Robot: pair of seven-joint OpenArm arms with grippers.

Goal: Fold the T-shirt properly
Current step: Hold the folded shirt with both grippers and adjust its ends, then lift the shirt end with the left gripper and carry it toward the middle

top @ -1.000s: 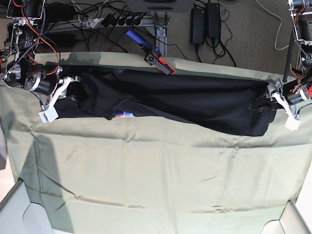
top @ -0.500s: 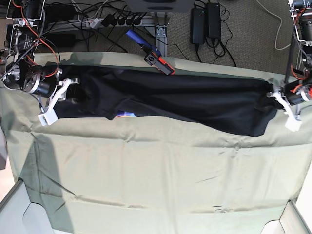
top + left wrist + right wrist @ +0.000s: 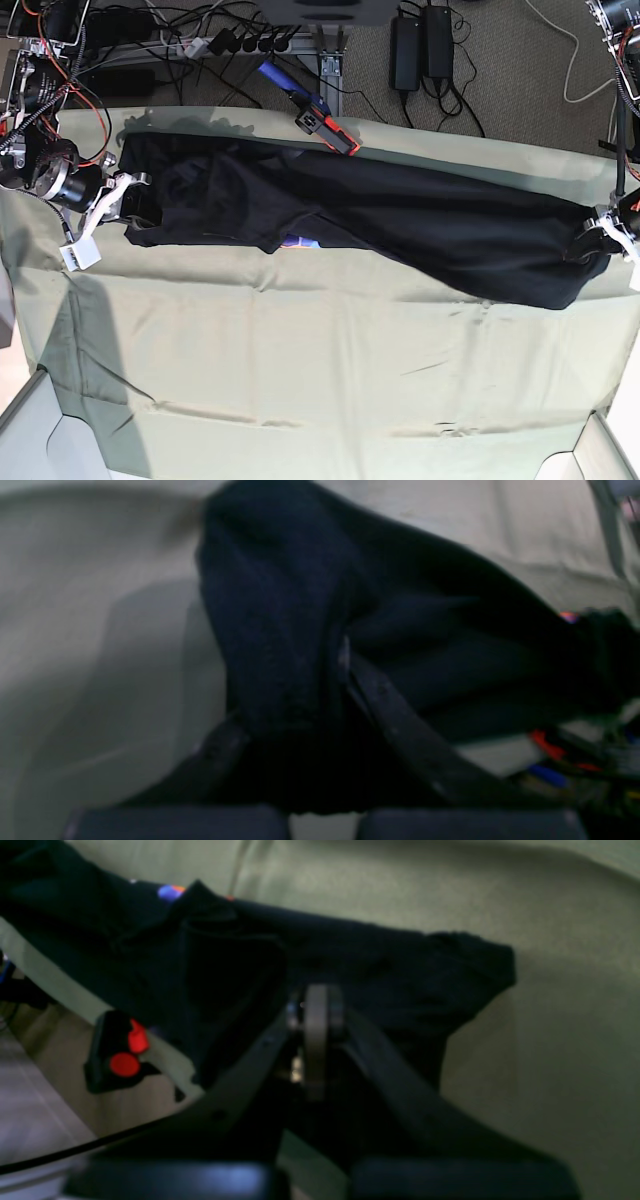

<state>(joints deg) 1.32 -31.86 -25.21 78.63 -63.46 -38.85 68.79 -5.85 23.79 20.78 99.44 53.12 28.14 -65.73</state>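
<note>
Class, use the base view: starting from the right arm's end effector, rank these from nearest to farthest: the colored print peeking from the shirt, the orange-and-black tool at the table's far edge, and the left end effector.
From the right end effector, at the view's left:
1. Print, just left of the middle, at the T-shirt's near edge.
2. Tool, on the far edge, near center.
3. Left end effector, at the far right edge.

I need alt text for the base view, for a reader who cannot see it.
A black T-shirt is stretched into a long band across the far side of a pale green table cloth, the left claw holding one end and the right claw empty above the other.
</note>
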